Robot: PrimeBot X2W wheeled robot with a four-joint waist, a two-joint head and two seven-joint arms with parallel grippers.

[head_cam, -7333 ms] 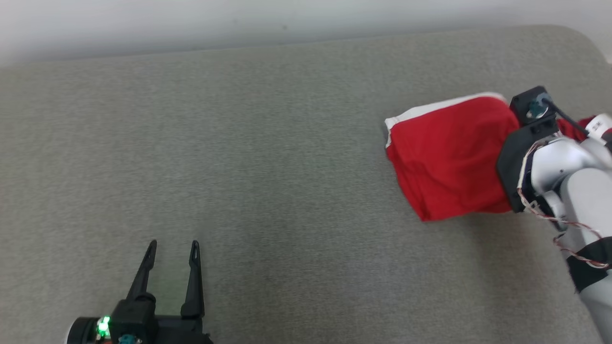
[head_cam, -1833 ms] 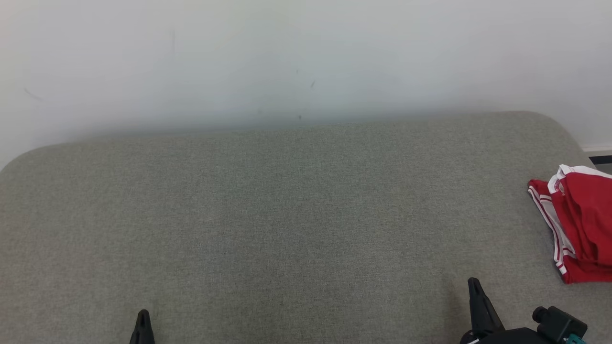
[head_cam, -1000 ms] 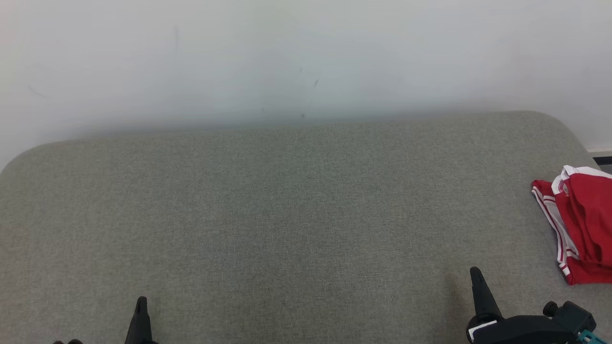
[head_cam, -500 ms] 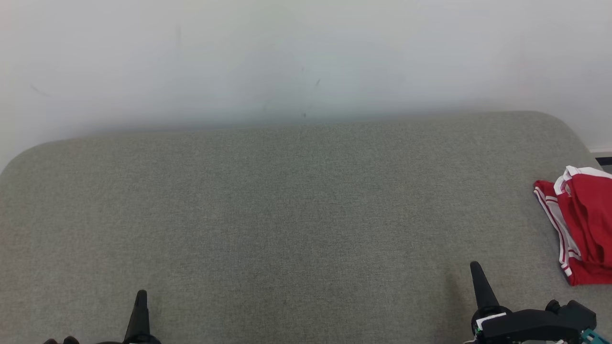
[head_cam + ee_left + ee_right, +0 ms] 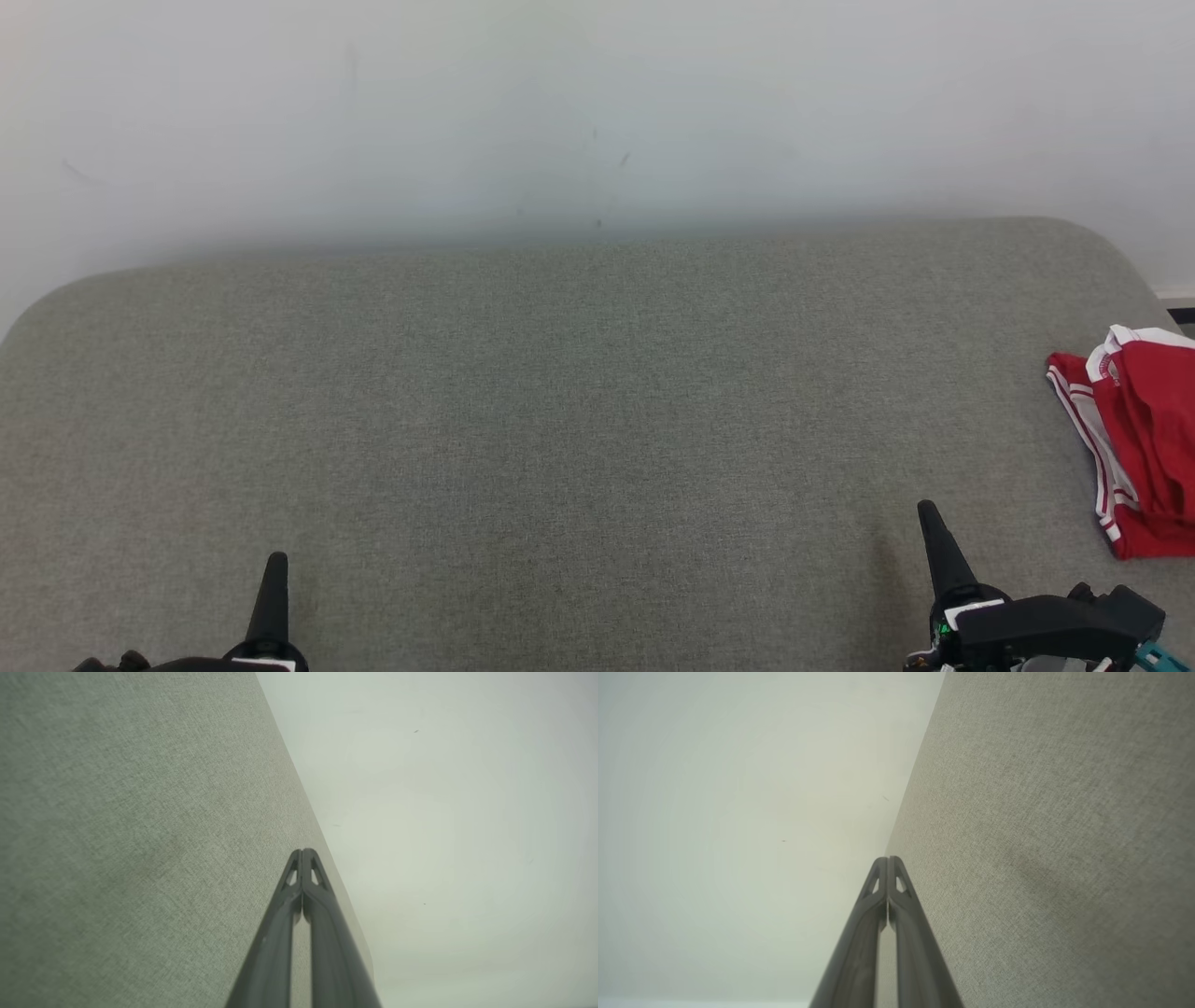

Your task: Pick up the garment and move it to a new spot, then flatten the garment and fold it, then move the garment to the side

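My left hand (image 5: pixel 302 850) & right hand (image 5: pixel 888 858) both pinched together, empty. Garment (image 5: pixel 1144 439) sits at tabletop (image 5: pixel 560 420) rt edge; risk: any nudge could slide it off.

The right gripper (image 5: pixel 888 861) rises from the bottom edge, its two dark fingers (image 5: pixel 857 956) meeting at the tips with nothing between them. Lower down a thin slit separates them, and each tip has a small triangular cut-out. To the right lies the tabletop (image 5: pixel 1041 812), covered in grey woven fabric, with a faint darker shadow (image 5: pixel 1031 872) on it. To the left is a pale wall (image 5: pixel 714 812) with a few tiny dark specks (image 5: pixel 783 841). The tabletop's edge runs slantwise from the top of the view down to the fingertips.
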